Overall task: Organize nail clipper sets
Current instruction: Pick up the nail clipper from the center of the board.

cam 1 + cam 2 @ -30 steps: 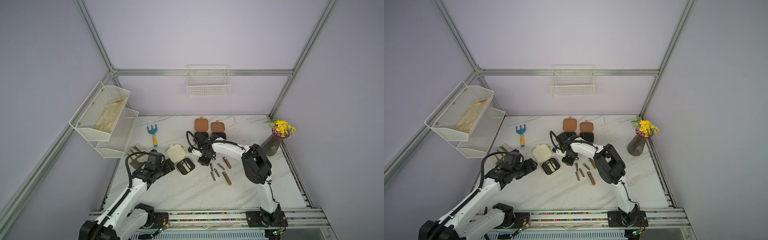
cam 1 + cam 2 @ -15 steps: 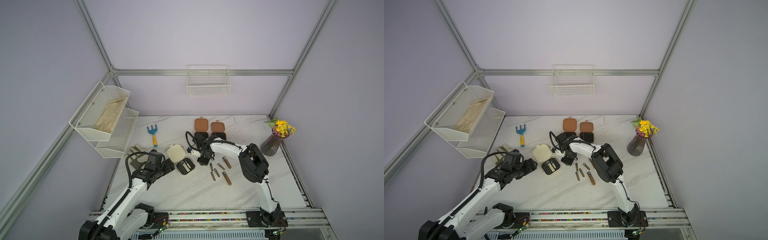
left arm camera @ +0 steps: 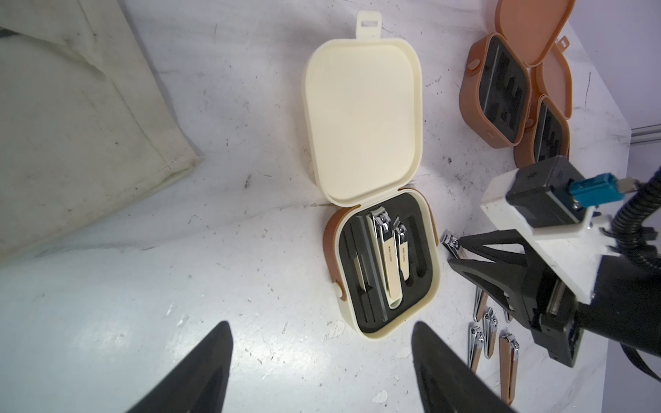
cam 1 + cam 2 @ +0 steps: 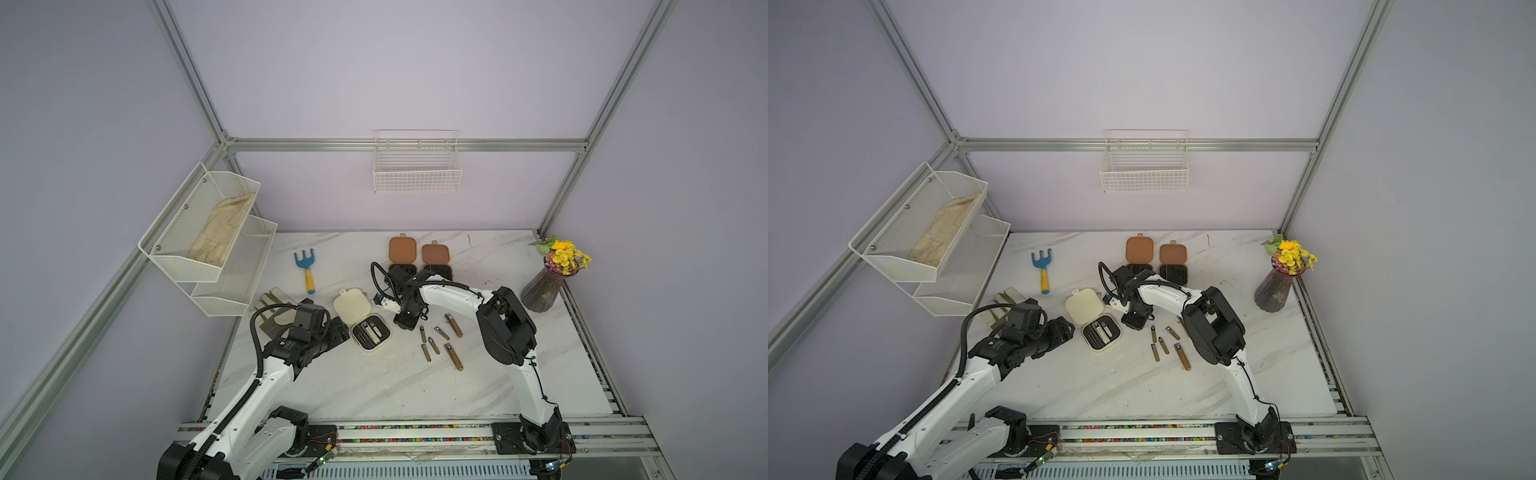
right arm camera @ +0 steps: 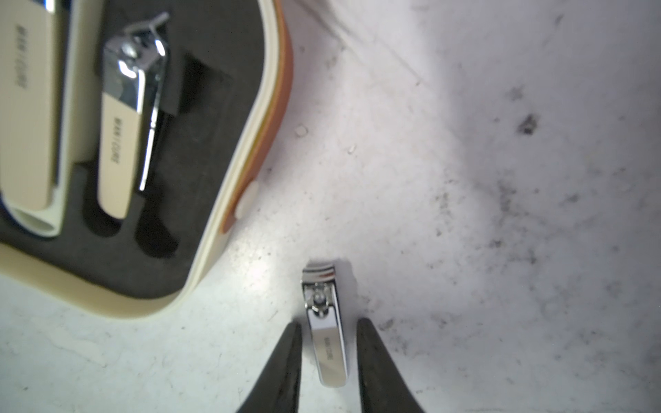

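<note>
The cream case (image 4: 351, 305) lies open mid-table, two clippers in its black-lined base (image 3: 434, 250). Two brown cases (image 4: 402, 249) (image 4: 435, 254) stand open behind it, their slots bare. My right gripper (image 5: 329, 323) points down just right of the cream case. Its fingers straddle a small silver clipper (image 5: 327, 354) lying flat on the table, with a thin gap on each side. Several more silver and bronze clippers (image 4: 441, 332) lie loose to the right. My left gripper (image 3: 320, 325) hovers open near the cream case's front-left, nothing between its fingers.
A blue-and-yellow toy rake (image 4: 306, 270) lies at the back left, and a pale glove (image 4: 272, 307) sits beside the left arm. A vase of flowers (image 4: 544, 286) stands at the right edge. A wire shelf (image 4: 208, 237) hangs on the left wall, a basket (image 4: 417, 166) on the back wall.
The right gripper's fingers have narrowed around the small silver clipper, and the right arm's elbow shifted slightly left. The left arm has not moved.
</note>
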`<control>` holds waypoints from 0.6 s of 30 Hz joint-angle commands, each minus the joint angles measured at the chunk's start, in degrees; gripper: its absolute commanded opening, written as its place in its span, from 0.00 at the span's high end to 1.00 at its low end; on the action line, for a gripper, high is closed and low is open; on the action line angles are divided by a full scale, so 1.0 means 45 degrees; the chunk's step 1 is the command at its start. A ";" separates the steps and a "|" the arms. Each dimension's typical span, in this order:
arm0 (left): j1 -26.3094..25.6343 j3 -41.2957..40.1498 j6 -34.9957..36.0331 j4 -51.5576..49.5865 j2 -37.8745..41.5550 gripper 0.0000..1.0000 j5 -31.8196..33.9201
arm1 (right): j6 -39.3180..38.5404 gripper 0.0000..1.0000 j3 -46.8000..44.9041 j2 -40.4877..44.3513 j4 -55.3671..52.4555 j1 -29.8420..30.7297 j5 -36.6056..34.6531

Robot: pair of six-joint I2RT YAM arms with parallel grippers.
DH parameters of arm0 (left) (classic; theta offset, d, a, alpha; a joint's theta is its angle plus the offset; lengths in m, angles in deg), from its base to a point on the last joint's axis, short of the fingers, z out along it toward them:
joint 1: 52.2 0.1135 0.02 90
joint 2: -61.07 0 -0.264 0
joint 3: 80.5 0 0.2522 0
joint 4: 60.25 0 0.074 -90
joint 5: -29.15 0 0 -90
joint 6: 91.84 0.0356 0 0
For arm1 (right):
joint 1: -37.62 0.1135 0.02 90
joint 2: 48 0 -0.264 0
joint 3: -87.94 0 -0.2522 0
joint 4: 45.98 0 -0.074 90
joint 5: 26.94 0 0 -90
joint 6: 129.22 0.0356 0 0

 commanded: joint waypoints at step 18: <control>-0.0045 -0.0505 -0.0096 0.0098 0.0227 0.22 -0.0075 | 0.0472 0.90 -0.0015 -0.0278 -0.0200 -0.0013 0.0262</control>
